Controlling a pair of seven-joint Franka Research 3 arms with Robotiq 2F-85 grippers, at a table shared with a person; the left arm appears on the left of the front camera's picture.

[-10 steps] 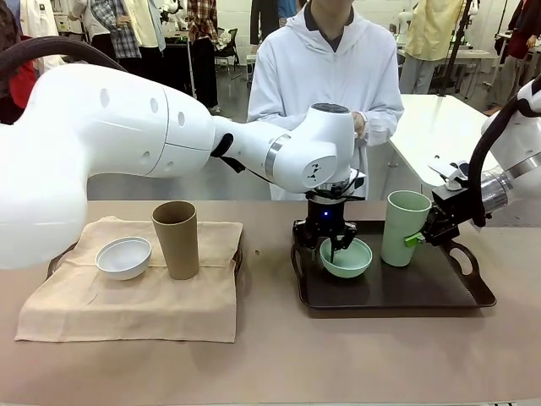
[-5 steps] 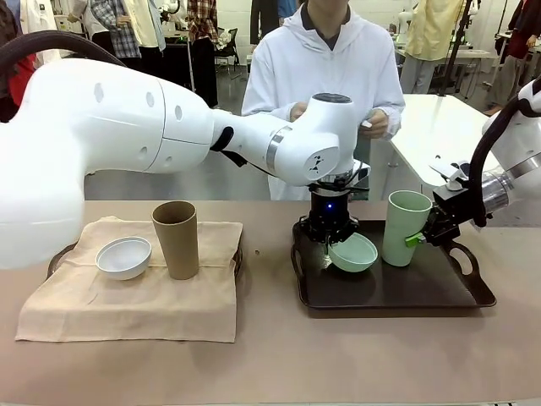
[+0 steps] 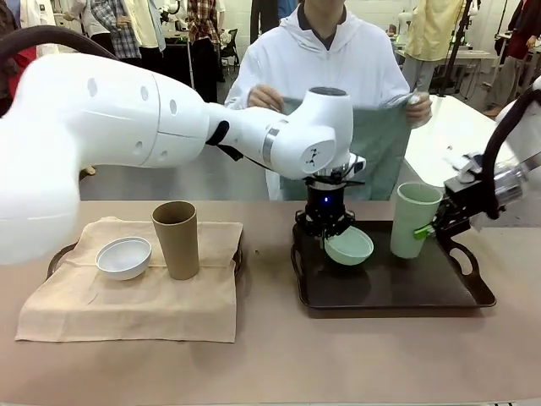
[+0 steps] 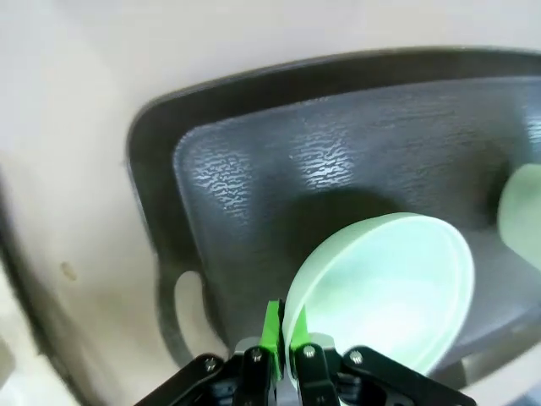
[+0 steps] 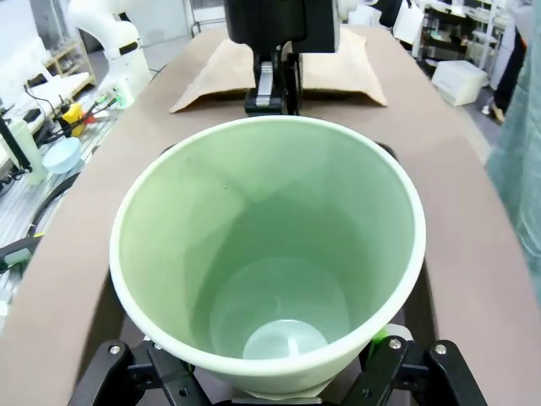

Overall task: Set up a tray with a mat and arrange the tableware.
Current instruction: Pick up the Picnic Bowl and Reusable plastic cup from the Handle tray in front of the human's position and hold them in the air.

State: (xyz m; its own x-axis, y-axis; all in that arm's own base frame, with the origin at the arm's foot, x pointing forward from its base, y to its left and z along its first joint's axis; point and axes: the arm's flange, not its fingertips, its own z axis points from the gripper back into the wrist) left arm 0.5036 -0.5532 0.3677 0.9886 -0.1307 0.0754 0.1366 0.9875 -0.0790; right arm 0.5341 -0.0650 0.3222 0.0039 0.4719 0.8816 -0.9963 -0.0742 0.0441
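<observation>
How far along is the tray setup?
Done: the tan mat holds the white bowl and tan-brown cup. In hand: left gripper has the mint green bowl tilted over the dark tray, right gripper grips the mint green cup, and the person spreads a grey-green cloth. Left, likely: cloth onto that bare tray, then bowl and cup on it.

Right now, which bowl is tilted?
The mint green bowl, its rim pinched by the left claw over the dark tray; the white bowl sits level on the beige mat.
</observation>
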